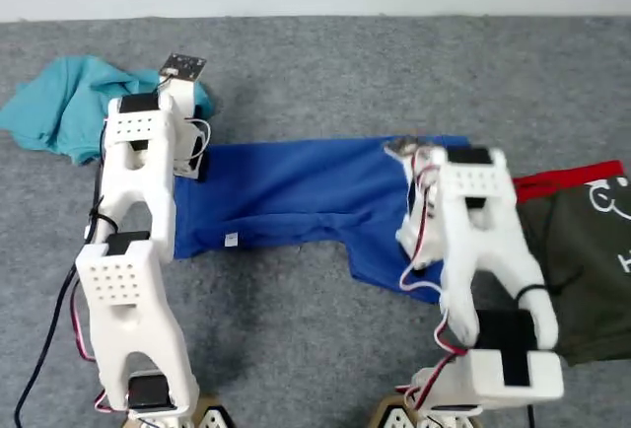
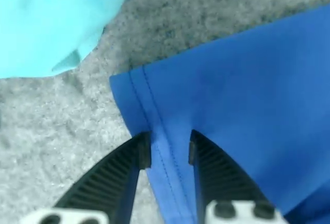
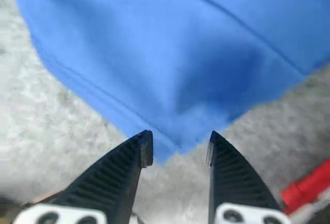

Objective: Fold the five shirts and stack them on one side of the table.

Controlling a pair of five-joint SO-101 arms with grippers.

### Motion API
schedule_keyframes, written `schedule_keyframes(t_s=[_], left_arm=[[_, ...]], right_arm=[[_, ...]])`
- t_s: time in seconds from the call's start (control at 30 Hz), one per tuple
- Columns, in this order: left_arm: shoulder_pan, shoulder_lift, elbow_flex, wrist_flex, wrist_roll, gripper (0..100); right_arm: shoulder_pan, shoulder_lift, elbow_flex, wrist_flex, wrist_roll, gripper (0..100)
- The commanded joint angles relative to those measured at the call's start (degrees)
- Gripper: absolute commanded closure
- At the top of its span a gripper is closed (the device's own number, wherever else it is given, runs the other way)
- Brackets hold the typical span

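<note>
Astride the blue shirt [image 2: 247, 90] hem sits the spread left hand [image 2: 165, 152] (right hand [image 3: 178, 149] spread too, at a corner)

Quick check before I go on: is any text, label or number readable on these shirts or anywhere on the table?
Nothing here can be read as text.
On the dark shirt, the white print is cut off by the picture's edge and cannot be read.
On the blue shirt, the small white label is too small to read.
</note>
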Motion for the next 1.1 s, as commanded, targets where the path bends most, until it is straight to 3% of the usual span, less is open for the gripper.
schedule_keyframes(t_s=[0.0, 0.17, 0.4, 0.77, 1.07], left_arm=[[0.35, -0.35, -2.15, -0.7, 0.44, 88], [0.09, -0.26, -2.15, -1.58, 0.35, 88], [0.18, -0.26, -2.15, -1.58, 0.35, 88], [0.18, -0.26, -1.89, -1.58, 0.35, 88], [0.09, -2.29, -4.09, 0.97, -1.14, 88]], right_arm=[[-0.13, -4.7, 9.14, -10.42, 1.32, 82.6], [2.95, -7.43, 13.8, -13.23, 2.11, 82.6], [12.7, -10.15, 18.55, -13.58, 10.29, 82.6], [12.88, -17.19, 22.51, -14.02, 10.81, 82.6], [12.88, -38.11, 22.15, -0.92, 10.99, 82.2]])
